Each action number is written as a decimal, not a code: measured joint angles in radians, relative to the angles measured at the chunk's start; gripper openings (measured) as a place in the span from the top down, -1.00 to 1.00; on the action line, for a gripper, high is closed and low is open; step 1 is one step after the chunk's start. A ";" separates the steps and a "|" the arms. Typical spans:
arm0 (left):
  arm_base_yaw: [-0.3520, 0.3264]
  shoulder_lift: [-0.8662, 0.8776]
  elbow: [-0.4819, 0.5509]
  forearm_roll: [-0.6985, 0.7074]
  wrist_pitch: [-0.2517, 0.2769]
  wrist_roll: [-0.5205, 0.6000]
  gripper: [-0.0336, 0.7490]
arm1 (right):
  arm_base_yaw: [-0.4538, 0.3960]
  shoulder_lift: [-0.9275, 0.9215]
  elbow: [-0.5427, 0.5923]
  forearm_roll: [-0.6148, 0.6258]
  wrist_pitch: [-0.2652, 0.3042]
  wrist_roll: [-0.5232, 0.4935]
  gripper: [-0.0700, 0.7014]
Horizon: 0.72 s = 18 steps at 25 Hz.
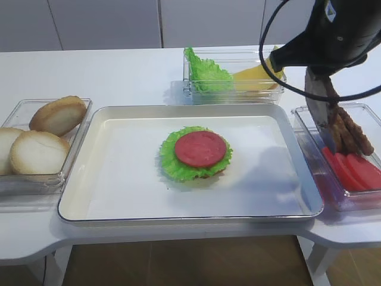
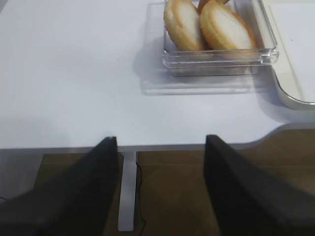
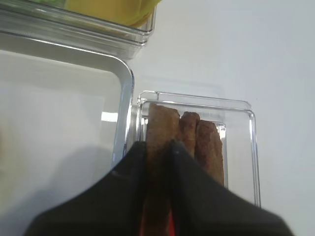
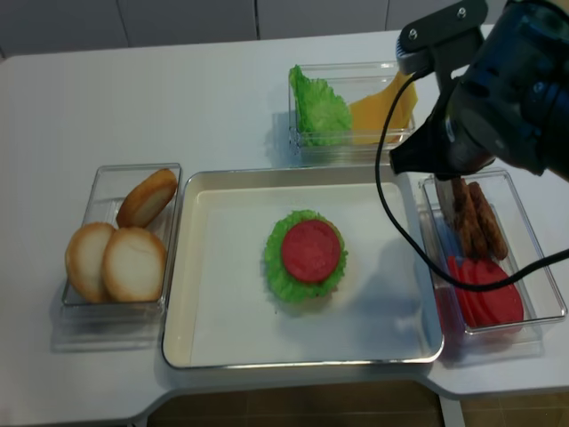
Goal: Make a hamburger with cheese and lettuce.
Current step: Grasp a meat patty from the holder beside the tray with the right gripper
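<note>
The hamburger (image 1: 199,152) lies mid-tray: a pale bun base, a frilly green leaf and a round red slice on top, with no patty on it. It also shows in the second high view (image 4: 309,253). The yellow cheese (image 1: 256,76) leans in the back clear box beside loose lettuce (image 1: 205,74). My right gripper (image 3: 157,143) is shut on a brown patty (image 3: 160,123), held on edge over the right clear box (image 1: 303,128). More patties (image 3: 206,142) stand beside it. My left gripper (image 2: 161,140) is open and empty over the table's front edge.
The metal tray (image 1: 119,196) fills the table's middle. A clear box at the left holds tan bun halves (image 1: 41,149), also seen in the left wrist view (image 2: 211,24). Red slices (image 1: 357,170) lie in the near half of the right box.
</note>
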 joint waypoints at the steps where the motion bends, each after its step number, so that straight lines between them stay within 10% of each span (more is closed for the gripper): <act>1: 0.000 0.000 0.000 0.000 0.000 0.000 -0.15 | 0.000 -0.005 0.000 0.002 0.000 -0.001 0.51; 18: 0.000 0.000 0.000 0.000 0.000 0.000 -0.15 | 0.000 -0.068 0.000 0.082 0.017 -0.080 0.51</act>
